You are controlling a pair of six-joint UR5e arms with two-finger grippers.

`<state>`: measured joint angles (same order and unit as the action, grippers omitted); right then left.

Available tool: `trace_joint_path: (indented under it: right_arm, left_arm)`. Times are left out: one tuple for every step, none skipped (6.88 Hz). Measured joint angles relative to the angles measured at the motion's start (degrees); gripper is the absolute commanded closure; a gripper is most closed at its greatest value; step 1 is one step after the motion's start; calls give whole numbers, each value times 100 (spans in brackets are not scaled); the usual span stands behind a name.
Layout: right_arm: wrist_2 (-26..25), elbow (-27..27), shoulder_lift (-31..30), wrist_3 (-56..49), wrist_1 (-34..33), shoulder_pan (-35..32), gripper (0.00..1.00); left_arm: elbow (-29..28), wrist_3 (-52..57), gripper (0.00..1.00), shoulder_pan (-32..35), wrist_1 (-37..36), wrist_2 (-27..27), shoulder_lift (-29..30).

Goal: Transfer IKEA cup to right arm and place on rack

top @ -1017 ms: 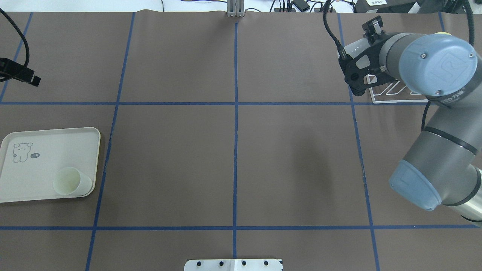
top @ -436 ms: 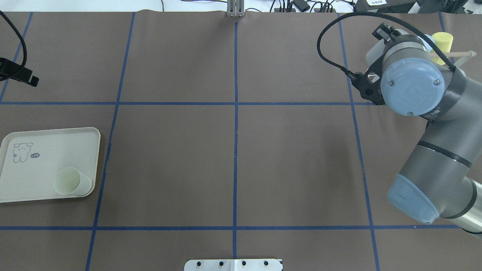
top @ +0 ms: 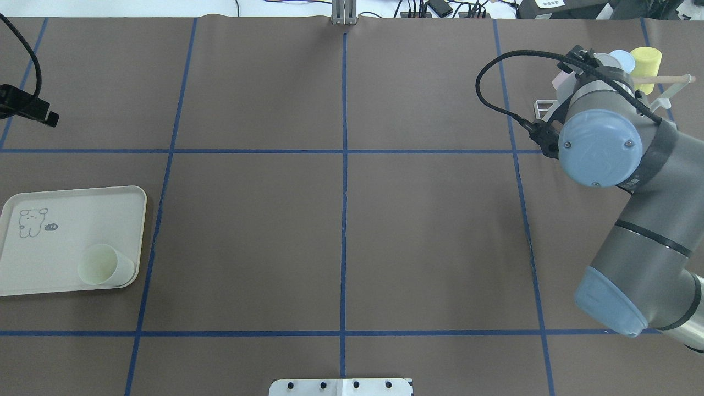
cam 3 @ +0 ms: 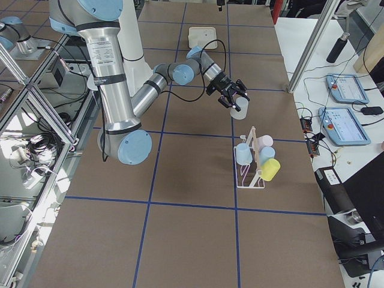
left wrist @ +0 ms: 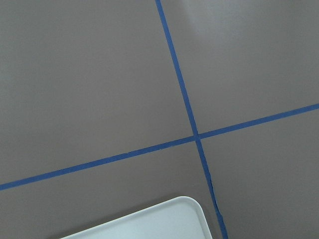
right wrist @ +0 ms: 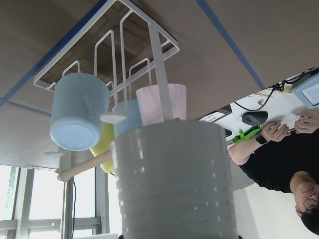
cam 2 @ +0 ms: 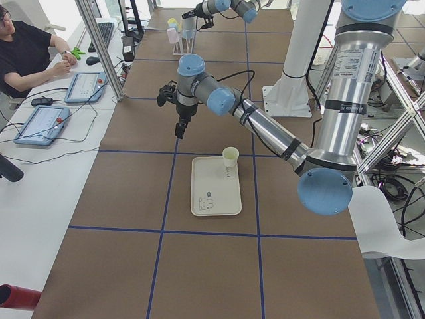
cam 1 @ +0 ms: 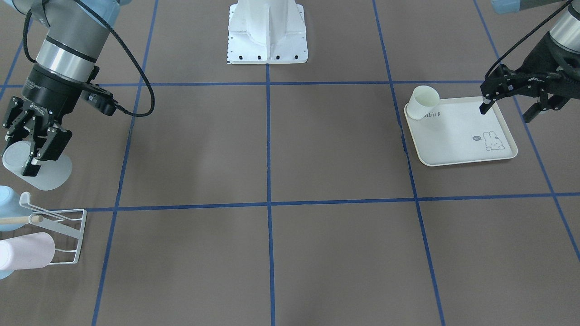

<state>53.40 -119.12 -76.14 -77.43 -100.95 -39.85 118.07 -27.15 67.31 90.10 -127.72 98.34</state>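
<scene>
Frosted white plastic is the cup [right wrist: 174, 184] we care about. The right gripper [cam 1: 31, 156] is clamped on it, up off the surface and just beside the rack [cam 1: 68, 228]. We'd say the handover is done and the hanging step is in hand.

Next it needs lining up with a free prong. The rack is crowded with a blue cup [right wrist: 77, 112], a pink one [right wrist: 169, 102] and a yellow one [top: 644, 61], plus a wooden rod [cam 1: 18, 220], so there isn't much room.

On the wrist camera the cup's long axis runs straight out from the gripper toward the rack. From the front it's on a slant, not upright. We can't tell which end is the mouth.

The left gripper [cam 1: 506, 112] is spread open and empty over the tray [cam 1: 457, 154], where another cup [cam 1: 423, 102] stands.
</scene>
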Motion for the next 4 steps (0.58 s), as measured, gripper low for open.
trace_joint_path:
  right_arm:
    - [-28, 16, -39, -80, 16, 0, 77]
    - [-36, 51, -78, -136, 93, -4, 77]
    - [-37, 145, -164, -200, 354, -17, 77]
    - [-34, 273, -258, -370, 769, -61, 76]
  left_arm:
    - [-6, -12, 0, -4, 7, -4, 0]
    - [-15, -16, 0, -6, 15, -6, 1]
    - [-26, -17, 0, -10, 23, -7, 1]
    - [-33, -18, 0, -14, 30, -7, 1]
